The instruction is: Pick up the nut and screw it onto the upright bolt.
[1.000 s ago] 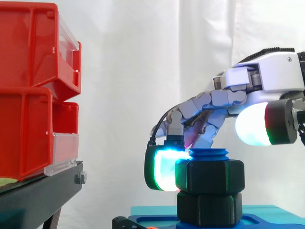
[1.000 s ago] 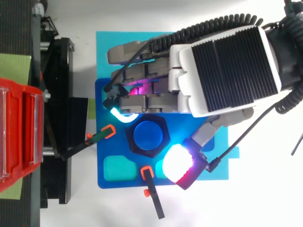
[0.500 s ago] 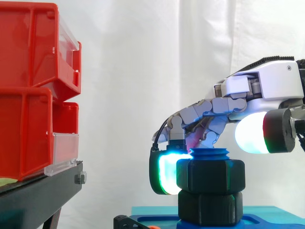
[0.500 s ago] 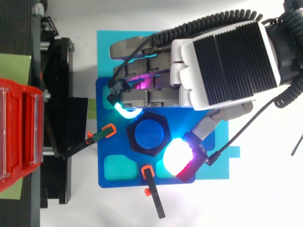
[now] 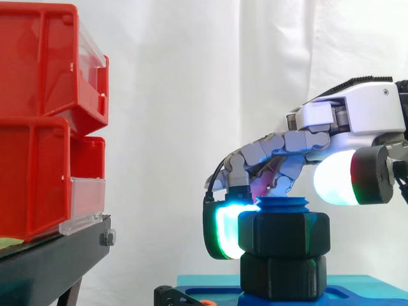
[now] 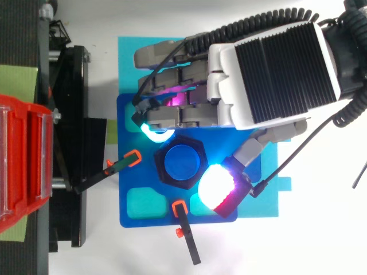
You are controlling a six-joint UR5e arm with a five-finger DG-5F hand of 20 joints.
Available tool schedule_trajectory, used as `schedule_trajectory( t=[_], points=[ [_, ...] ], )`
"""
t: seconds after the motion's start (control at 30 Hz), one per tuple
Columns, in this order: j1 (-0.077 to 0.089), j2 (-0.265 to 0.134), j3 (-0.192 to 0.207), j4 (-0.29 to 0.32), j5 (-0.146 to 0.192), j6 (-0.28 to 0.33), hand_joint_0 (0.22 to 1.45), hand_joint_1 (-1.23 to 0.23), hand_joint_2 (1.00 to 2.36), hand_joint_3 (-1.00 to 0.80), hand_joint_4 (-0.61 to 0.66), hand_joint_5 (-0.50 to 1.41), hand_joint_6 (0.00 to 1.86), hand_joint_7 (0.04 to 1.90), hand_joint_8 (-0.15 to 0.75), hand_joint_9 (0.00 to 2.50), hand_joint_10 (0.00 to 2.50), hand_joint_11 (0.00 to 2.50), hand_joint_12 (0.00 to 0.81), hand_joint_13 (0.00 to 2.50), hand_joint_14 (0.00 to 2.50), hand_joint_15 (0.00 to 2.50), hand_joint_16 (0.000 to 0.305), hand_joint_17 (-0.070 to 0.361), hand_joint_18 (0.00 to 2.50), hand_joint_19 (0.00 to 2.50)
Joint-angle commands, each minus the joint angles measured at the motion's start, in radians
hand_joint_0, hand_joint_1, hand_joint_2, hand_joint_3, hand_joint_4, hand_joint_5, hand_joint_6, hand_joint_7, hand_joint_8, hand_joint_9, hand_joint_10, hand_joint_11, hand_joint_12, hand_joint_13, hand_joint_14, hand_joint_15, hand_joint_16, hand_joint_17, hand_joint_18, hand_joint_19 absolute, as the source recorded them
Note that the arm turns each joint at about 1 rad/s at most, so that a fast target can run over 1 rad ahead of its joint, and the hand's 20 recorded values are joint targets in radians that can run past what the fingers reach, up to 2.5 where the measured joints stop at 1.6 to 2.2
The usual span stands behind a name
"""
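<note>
Nut (image 5: 284, 233) sat threaded on the upright blue bolt (image 6: 180, 162), with the robot hand (image 5: 350, 111) curled over it.
The nut rested on a second black hex piece (image 5: 284, 277), on a blue plate (image 6: 137, 177) at the right of the scene. The fingers bent down over the bolt's top, and one cyan-green pad (image 5: 220, 229) was pressed to the nut's left side. The white thumb pad (image 5: 335, 178) stood near and right, higher than the nut, and contact there could not be told. Well apart at the left, stacked red bins (image 5: 38, 121) sat on a black stand (image 5: 51, 261), their contents hidden.
</note>
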Motion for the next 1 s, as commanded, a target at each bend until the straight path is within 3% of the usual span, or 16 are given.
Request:
schedule_trajectory(
  t=[0.0, 0.03, 0.17, 0.27, 0.33, 0.47, 0.57, 0.7, 0.87, 0.97],
  points=[
    [0.001, 0.001, 0.0, 0.0, 0.0, 0.0, 0.51, -0.17, 1.0, -0.5, 0.19, 0.01, 0.5, 1.46, 0.258, 0.91, 0.0, 0.0, 0.269, 0.59, 0.0, 0.0, 0.031, 0.069, 0.25, 0.0],
    [-0.001, -0.001, 0.0, 0.001, 0.0, 0.0, 0.51, -0.17, 1.0, -0.5, 0.22, -0.01, 0.5, 1.32, 0.253, 0.9, 0.0, 0.0, 0.27, 0.59, 0.0, 0.0, 0.031, 0.07, 0.24, 0.0],
    [-0.001, 0.001, 0.0, -0.003, 0.0, 0.0, 0.51, -0.17, 1.0, -0.5, 0.26, -0.05, 0.5, 1.05, 0.249, 0.87, 0.0, 0.0, 0.276, 0.58, 0.0, 0.0, 0.032, 0.073, 0.23, 0.0],
    [-0.004, 0.001, 0.031, -0.029, -0.005, 0.0, 0.5, -0.16, 1.0, -0.5, 0.25, -0.07, 0.5, 0.87, 0.245, 0.86, 0.0, 0.0, 0.279, 0.57, 0.0, 0.0, 0.033, 0.075, 0.23, 0.0],
    [-0.008, 0.001, 0.069, -0.086, -0.009, -0.003, 0.5, -0.16, 1.0, -0.5, 0.22, -0.09, 0.5, 0.78, 0.232, 0.81, 0.0, 0.0, 0.282, 0.54, 0.0, 0.0, 0.035, 0.079, 0.2, 0.0],
    [-0.019, 0.002, 0.109, -0.158, -0.009, -0.017, 0.49, -0.15, 1.0, -0.5, 0.21, -0.11, 0.5, 0.7, 0.222, 0.73, 0.0, 0.0, 0.292, 0.5, 0.0, 0.0, 0.037, 0.082, 0.15, 0.0],
    [-0.036, 0.004, 0.18, -0.249, -0.015, -0.054, 0.48, -0.14, 1.0, -0.5, 0.21, -0.12, 0.5, 0.69, 0.221, 0.71, 0.0, 0.0, 0.298, 0.48, 0.0, 0.0, 0.037, 0.083, 0.14, 0.0],
    [-0.045, 0.005, 0.219, -0.319, -0.025, -0.081, 0.48, -0.14, 1.0, -0.5, 0.2, -0.13, 0.5, 0.67, 0.221, 0.66, 0.0, 0.0, 0.308, 0.44, 0.0, 0.0, 0.038, 0.086, 0.1, 0.0],
    [-0.051, 0.059, 0.21, -0.41, -0.018, -0.181, 0.47, -0.14, 1.0, -0.5, 0.2, -0.15, 0.5, 0.68, 0.224, 0.61, 0.0, 0.0, 0.326, 0.41, 0.0, 0.0, 0.039, 0.087, 0.06, 0.0],
    [-0.053, 0.117, 0.158, -0.423, -0.003, -0.242, 0.47, -0.14, 1.0, -0.5, 0.2, -0.15, 0.5, 0.68, 0.229, 0.6, 0.0, 0.0, 0.328, 0.4, 0.0, 0.0, 0.039, 0.088, 0.06, 0.0]
  ],
)
